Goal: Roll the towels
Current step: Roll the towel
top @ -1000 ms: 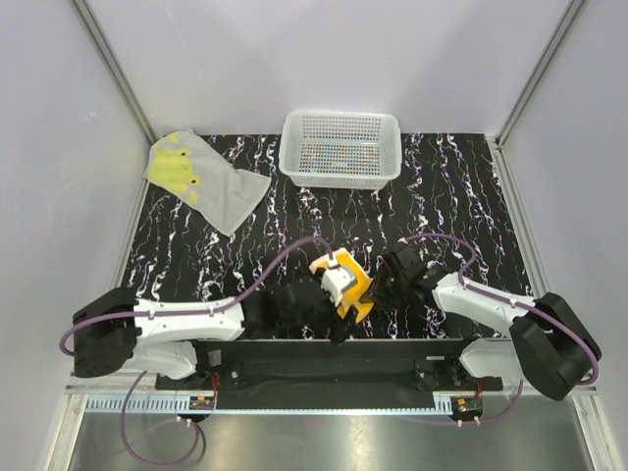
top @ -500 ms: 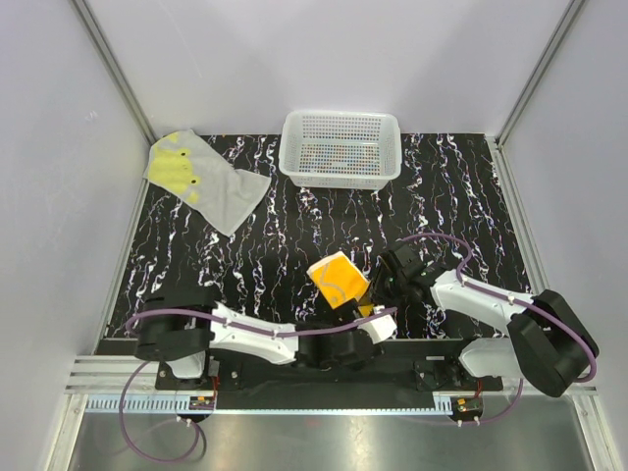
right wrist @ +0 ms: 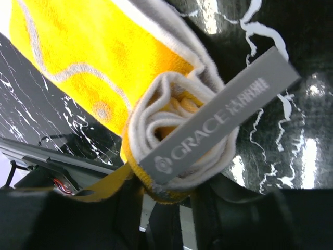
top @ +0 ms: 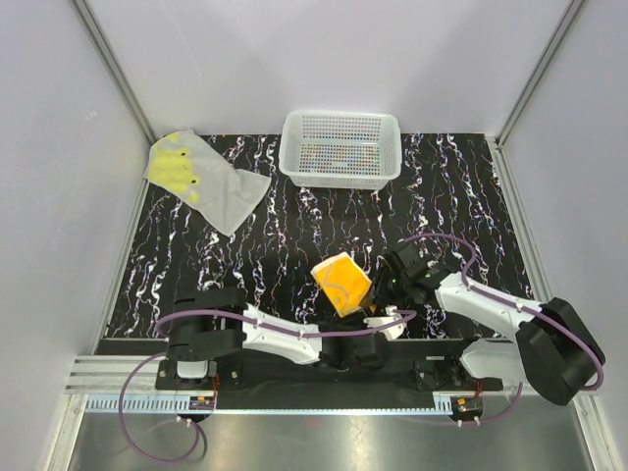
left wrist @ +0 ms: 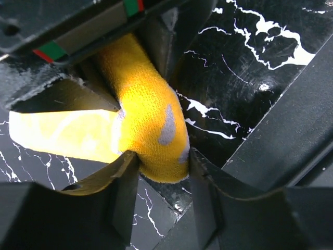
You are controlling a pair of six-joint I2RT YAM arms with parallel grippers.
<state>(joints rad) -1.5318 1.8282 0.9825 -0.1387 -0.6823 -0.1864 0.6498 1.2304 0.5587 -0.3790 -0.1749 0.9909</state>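
The orange towel (top: 340, 282) lies partly rolled near the table's front middle. Its rolled part (left wrist: 151, 114) runs between my left gripper's (left wrist: 161, 177) jaws, which press on both sides of the roll's end. In the top view the left gripper (top: 371, 319) reaches in from the near edge. My right gripper (top: 386, 287) holds the roll's other end, where the white spiral and a grey label (right wrist: 218, 120) sit between its jaws (right wrist: 177, 195). The flat orange part (right wrist: 78, 57) spreads away from it. The grey towel (top: 204, 182) with yellow-green blotches lies flat at the far left.
A white perforated basket (top: 340, 175) stands at the back middle. The black rail (top: 324, 368) runs along the near edge under the left arm. White walls close in the left, right and back sides.
The left arm has swung down along the near edge, and its jaws have closed from wide open onto the roll's near end. The right jaws have widened a little.
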